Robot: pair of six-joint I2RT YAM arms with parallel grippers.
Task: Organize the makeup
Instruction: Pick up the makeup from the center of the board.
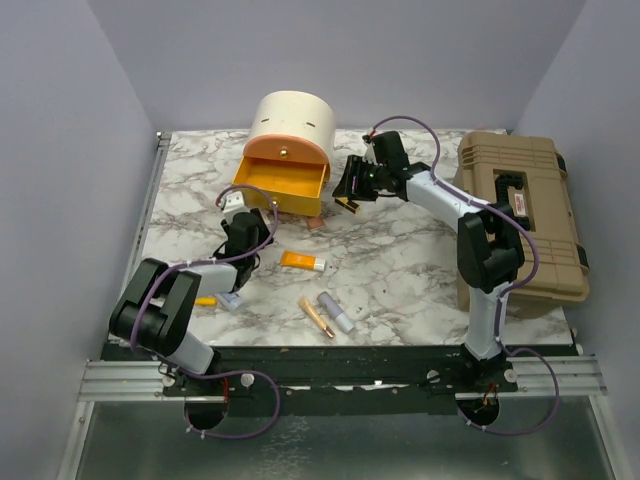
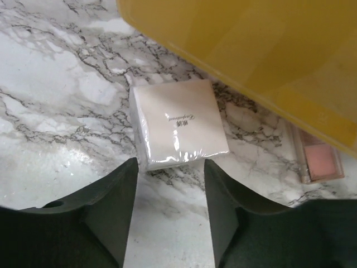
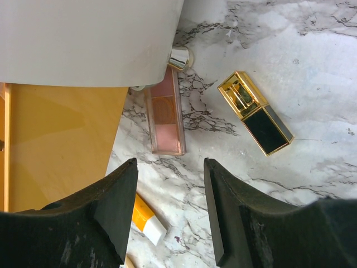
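Observation:
My left gripper [image 2: 170, 167] is open, and a small white cube [image 2: 178, 123] lies on the marble just ahead of its fingertips; in the top view the left gripper [image 1: 238, 212] sits by the cube [image 1: 233, 199]. My right gripper [image 3: 170, 167] is open and empty above the marble, at mid table in the top view [image 1: 350, 190]. Ahead of it lie a pink palette [image 3: 165, 111] and a gold-and-black tube [image 3: 255, 111]. An orange tube [image 1: 302, 262], a gold tube [image 1: 316, 316], a lilac tube [image 1: 336, 312] and a yellow pen [image 1: 205, 300] lie near the front.
The cream-and-orange round case [image 1: 290, 125] stands at the back with its orange drawer [image 1: 282, 180] pulled open; the drawer overhangs the left wrist view [image 2: 251, 50]. A big tan toolbox [image 1: 520, 210] fills the right side. The pink palette lies by the drawer's corner [image 2: 321, 159].

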